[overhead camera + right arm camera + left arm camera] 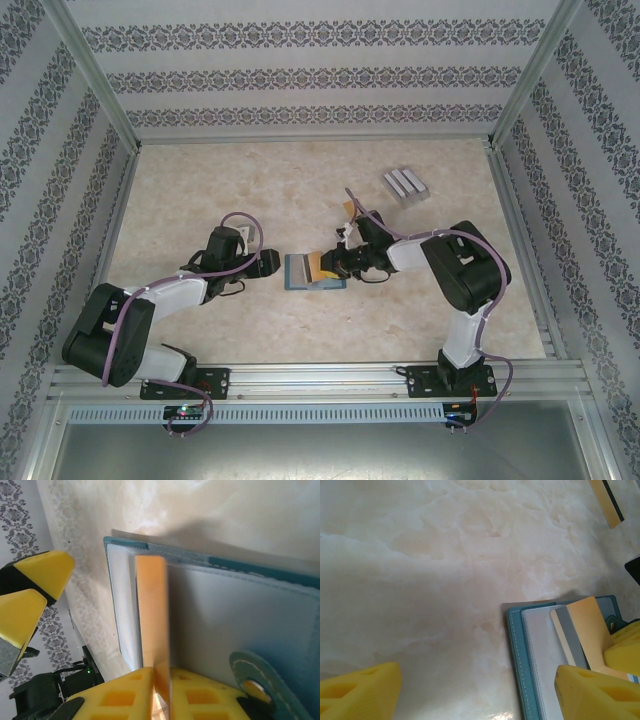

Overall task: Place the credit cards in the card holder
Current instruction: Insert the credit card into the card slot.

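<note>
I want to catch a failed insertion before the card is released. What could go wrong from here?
1. The orange-gold card, pinched in the right gripper, lies over the grey inner panel of the card holder; I cannot tell whether its edge is in a pocket, so it may end up loose on top.
2. The left gripper is open, not clamping the holder, so a push could slide it across the table.

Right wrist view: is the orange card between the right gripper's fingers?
Yes, the orange card passes between the yellow fingers of the right gripper, over the card holder.
</note>
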{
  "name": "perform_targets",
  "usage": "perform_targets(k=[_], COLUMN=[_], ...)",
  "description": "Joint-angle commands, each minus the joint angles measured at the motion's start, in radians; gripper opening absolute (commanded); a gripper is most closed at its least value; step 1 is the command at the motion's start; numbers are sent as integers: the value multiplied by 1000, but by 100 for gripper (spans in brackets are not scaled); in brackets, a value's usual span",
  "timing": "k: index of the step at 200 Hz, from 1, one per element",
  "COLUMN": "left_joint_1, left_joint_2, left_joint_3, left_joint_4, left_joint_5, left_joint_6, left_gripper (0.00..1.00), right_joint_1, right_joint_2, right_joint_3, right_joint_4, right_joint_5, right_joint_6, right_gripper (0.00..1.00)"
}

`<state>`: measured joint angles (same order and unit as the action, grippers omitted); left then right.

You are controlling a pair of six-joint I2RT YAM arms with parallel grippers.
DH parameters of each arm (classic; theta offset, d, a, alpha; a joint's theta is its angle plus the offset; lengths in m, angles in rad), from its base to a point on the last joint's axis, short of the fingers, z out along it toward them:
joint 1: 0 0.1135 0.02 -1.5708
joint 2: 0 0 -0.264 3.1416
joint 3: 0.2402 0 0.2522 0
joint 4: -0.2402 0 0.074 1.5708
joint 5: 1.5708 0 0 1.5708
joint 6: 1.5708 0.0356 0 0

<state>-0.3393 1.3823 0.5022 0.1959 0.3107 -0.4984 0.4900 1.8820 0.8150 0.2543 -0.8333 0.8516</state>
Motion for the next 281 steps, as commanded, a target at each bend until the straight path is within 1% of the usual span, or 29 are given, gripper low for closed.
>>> perform_targets(k=[1,11,17,38,60,82,91,110,121,146,161,172,176,199,215,239,253,264,281], left_joint_1=[-10,-10,-10,-11,-10,-11,-12,-11,-11,-12,-12,-12,-11,-11,-11,-11,-11,-10,-11], left_joint_2=[11,12,12,10,5,8,5,-6,-5,33,54,60,63,56,45,43,43,41,38], left_joint_3=[31,32,33,33,38,39,37,21,13,19,24,23,20,21,22,12,13,21,58], left_joint_4=[2,0,2,-1,-22,-19,-26,-39,-32,-14,-16,-8,-3,-8,-20,12,12,-3,-89], left_joint_5=[9,8,11,11,-7,2,-16,-95,-108,-84,-84,-78,-74,-73,-89,-59,-55,-56,-29], left_joint_6=[-8,-10,-13,-19,-11,-19,-24,-39,-51,-81,-89,-97,-100,-100,-102,-109,-106,-107,-123], left_gripper=[81,81,81,81,81,80,80,79,79,79,79,79,79,79,79,74,73,73,72], right_joint_1=[27,35,39,42,45,56,62,82,99,131,146,151,151,151,149,151,153,156,163], right_joint_2=[4,-9,-20,-48,-50,-49,-41,-16,-8,14,36,35,29,-21,-47,-71,-81,-80,-73], right_joint_3=[-17,-21,-24,-39,-48,-53,-50,-29,-17,2,26,36,34,26,26,15,13,16,21], right_joint_4=[35,29,20,-21,-15,-14,-10,13,22,51,59,52,44,-42,-88,-116,-121,-121,-124], right_joint_5=[74,90,102,144,132,145,148,135,143,174,166,168,175,242,261,285,288,281,286], right_joint_6=[53,49,39,-1,-1,-3,1,14,22,67,77,73,71,19,-4,-11,-13,-17,-16], right_gripper=[21,30,33,33,28,17,14,12,12,18,18,21,23,26,34,35,33,26,21])
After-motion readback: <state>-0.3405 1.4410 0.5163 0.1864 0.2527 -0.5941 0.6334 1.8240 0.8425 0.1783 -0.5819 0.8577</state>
